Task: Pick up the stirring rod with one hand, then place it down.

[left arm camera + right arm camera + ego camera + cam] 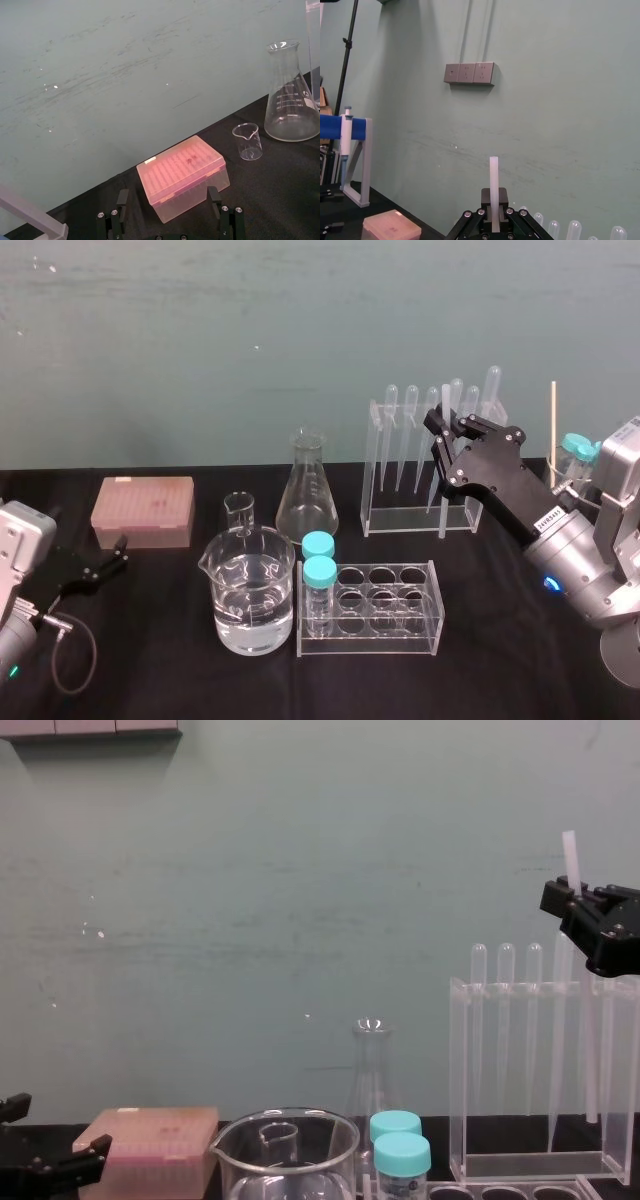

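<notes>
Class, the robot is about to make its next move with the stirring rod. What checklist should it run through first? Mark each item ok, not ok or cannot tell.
1. Right pincer shut on the stirring rod: ok.
2. Rod close to upright in the grip: ok.
3. Rod's lower end above the clear rack: cannot tell.
4. Pipettes standing in the rack: ok.
5. Left pincer open and parked low by the pink box, away from the rack: ok.
6. Bare table near the rack for setting down: ok.
</notes>
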